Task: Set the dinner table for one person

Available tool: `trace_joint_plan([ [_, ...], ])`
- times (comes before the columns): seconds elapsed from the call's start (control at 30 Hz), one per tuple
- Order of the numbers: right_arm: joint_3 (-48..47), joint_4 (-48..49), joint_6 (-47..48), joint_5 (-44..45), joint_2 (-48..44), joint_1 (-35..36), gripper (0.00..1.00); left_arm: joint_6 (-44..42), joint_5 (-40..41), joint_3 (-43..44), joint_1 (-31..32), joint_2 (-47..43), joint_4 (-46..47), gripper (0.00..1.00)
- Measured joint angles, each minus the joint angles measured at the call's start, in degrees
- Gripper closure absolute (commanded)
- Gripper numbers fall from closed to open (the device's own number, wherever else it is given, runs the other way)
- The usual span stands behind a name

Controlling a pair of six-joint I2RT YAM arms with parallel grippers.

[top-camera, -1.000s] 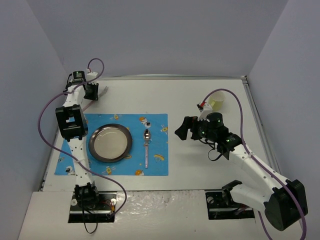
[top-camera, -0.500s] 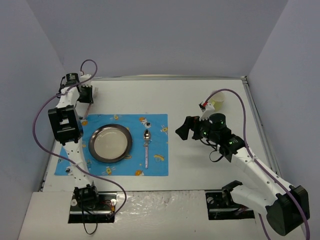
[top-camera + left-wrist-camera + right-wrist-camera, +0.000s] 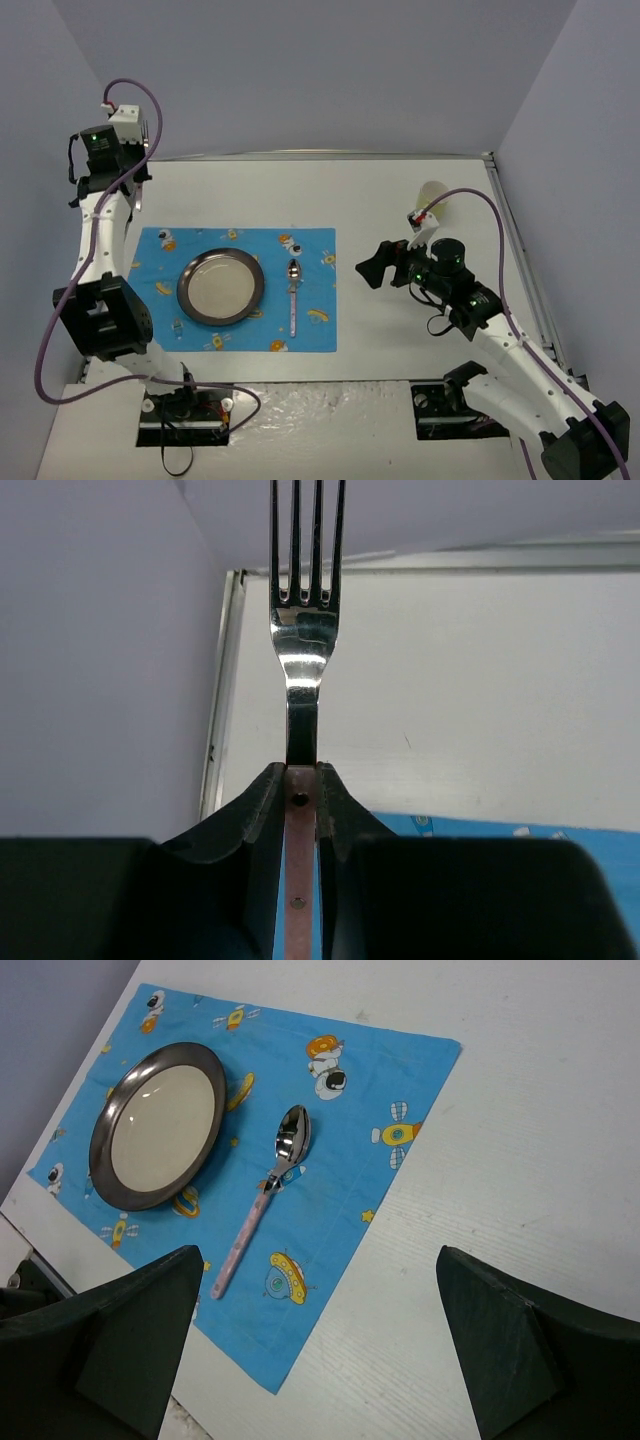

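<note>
The dinner table (image 3: 400, 190) is a large white top. On it lies a blue cartoon mat (image 3: 310, 250) with a dark-rimmed plate (image 3: 221, 285) and a pink-handled spoon (image 3: 293, 295) to the plate's right. My left gripper (image 3: 130, 185) is raised over the table's far-left corner. In the left wrist view it (image 3: 302, 770) is shut on the pink handle of a metal fork (image 3: 303, 650), tines pointing away. My right gripper (image 3: 375, 268) is open and empty, above bare table right of the mat. Its view shows the plate (image 3: 158, 1125) and spoon (image 3: 270, 1185).
A pale cup (image 3: 432, 195) stands on the table behind my right arm, at the far right. Grey walls close in on the left, back and right. A metal edge strip (image 3: 515, 240) runs along the table's right side.
My left arm has risen and swung to the left with the fork, away from the table surface. My right arm has shifted slightly to the right.
</note>
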State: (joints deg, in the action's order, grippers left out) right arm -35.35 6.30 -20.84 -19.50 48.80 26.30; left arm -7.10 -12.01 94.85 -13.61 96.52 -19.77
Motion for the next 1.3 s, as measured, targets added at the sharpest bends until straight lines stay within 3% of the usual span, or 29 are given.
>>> trace_joint_plan([
  [0.13,1.19,0.0,0.09,-0.31,-1.66,0.03,0.0,1.1,0.86,-14.57,-0.13,-9.31,2.36,1.0],
  [0.43,4.67,0.04,0.07,-0.38,-8.14,0.89,0.0,1.49,2.38,-38.73,-0.48,-18.8,-0.84,1.0],
  [0.63,4.97,-0.06,0.1,-0.34,-10.64,2.13,0.0,-0.27,1.24,-44.0,-2.84,-24.76,0.85,1.0],
  [0.9,5.37,-0.32,0.56,-0.05,-12.7,3.1,0.0,-3.33,-2.18,-53.05,-5.94,-25.71,5.03,1.0],
  [1.3,5.72,-0.95,1.46,0.71,-12.63,4.18,0.0,-4.44,-6.26,-54.29,-11.42,-22.1,10.62,1.0],
])
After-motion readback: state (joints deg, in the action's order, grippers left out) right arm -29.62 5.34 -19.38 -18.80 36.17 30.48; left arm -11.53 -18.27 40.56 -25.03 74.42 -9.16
